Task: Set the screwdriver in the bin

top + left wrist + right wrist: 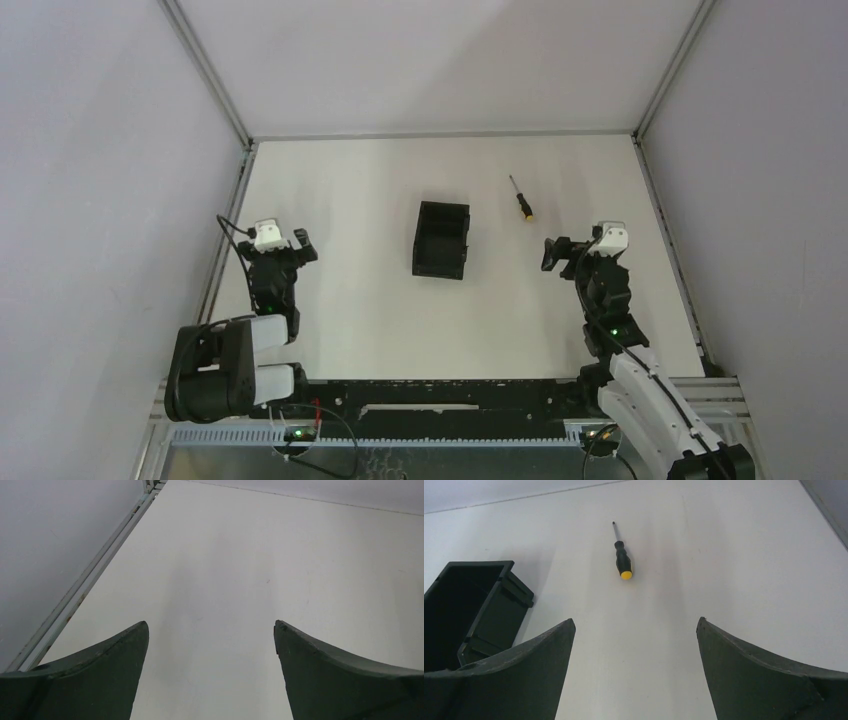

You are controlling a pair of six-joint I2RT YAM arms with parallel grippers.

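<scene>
The screwdriver (520, 198) lies flat on the white table, right of the bin, its yellow-orange end towards the near right; the right wrist view shows it (622, 561) ahead of the fingers. The black open-top bin (441, 239) stands at the table's middle and shows at the left of the right wrist view (469, 610). My right gripper (568, 251) is open and empty, a little nearer and to the right of the screwdriver. My left gripper (285, 243) is open and empty at the table's left, over bare table (210, 625).
Grey enclosure walls stand at the left, back and right. A metal frame rail (228, 240) runs along the left table edge beside the left gripper, and another (668, 250) along the right edge. The arm bases and a cable track (440, 400) line the near edge.
</scene>
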